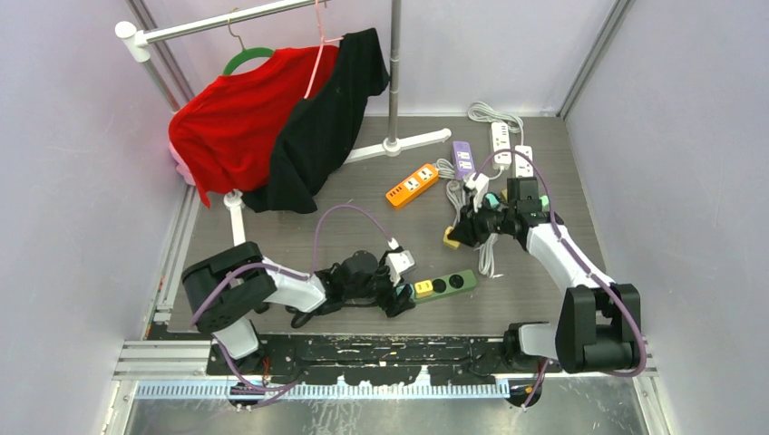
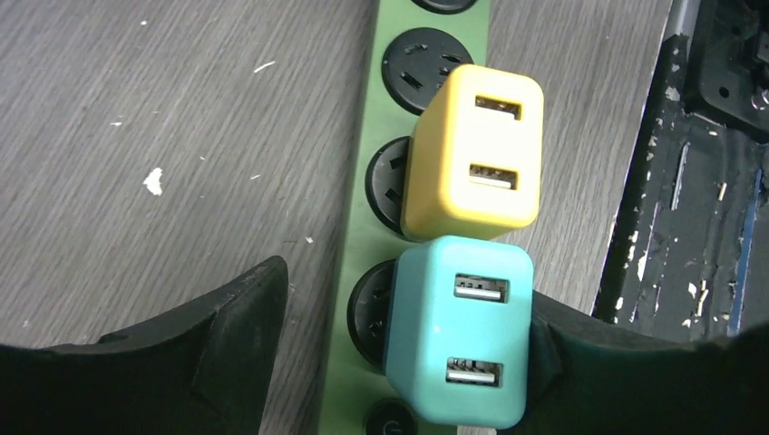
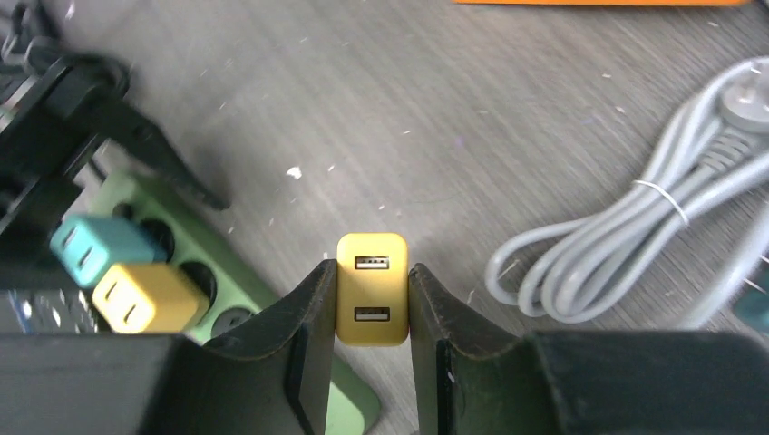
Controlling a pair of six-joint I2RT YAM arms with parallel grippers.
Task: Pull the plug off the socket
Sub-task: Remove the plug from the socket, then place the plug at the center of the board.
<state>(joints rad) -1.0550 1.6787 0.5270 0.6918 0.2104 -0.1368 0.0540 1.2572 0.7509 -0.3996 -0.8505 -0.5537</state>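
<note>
A green power strip [image 1: 446, 284] lies near the front of the table. In the left wrist view a yellow plug [image 2: 472, 149] and a teal plug [image 2: 458, 331] sit in the green strip [image 2: 363, 245]. My left gripper [image 2: 408, 299] is open around the teal plug: the right finger [image 2: 589, 362] touches its side, the left finger [image 2: 218, 344] stands apart. My right gripper [image 3: 372, 272] is shut on a darker yellow plug [image 3: 372, 290], free of any socket, behind the strip. This plug also shows in the top view [image 1: 451, 239].
An orange strip [image 1: 412, 184], a purple strip [image 1: 463, 156] and two white strips [image 1: 501, 136] lie at the back right with coiled grey cable [image 3: 617, 245]. A clothes rack with a red garment [image 1: 236, 118] and a black garment [image 1: 326, 118] stands at the back left.
</note>
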